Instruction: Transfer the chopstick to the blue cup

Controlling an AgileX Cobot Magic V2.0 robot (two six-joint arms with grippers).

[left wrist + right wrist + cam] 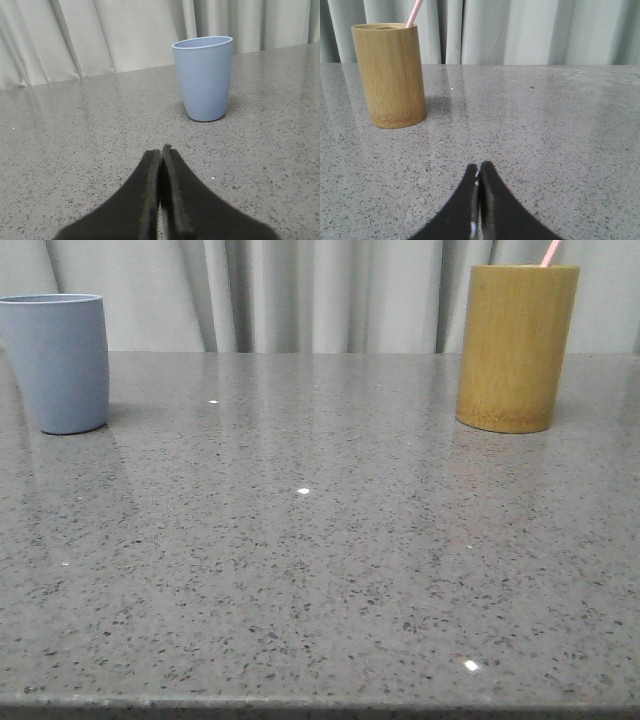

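On the far right of the grey speckled table (320, 570), seen from the front, stands a yellow-brown bamboo holder (515, 348), upright, and the pink chopstick (550, 253) leans out of its mouth. Just a short stub of the stick shows above the rim before the picture's top edge cuts it off; the rest is hidden inside the holder, so how it rests within cannot be told. The right wrist view shows the same: the chopstick (414, 13) slants up from the holder (390, 75) and is cropped at the top.

Well apart from it, on the far left, stands the blue cup (57, 362), upright, its left side clipped by the frame edge in the front view. From the left wrist it appears whole (204, 78), but its inside is hidden behind the near wall.

The left gripper (161, 155) has its two dark fingers pressed together with nothing between them, its tip above bare tabletop short of the cup. The right gripper (479, 170) is likewise closed on nothing, its tip over bare stone, away from the holder.

Pale curtains (320, 295) hang behind the table. No writing, label or brand can be read on either vessel
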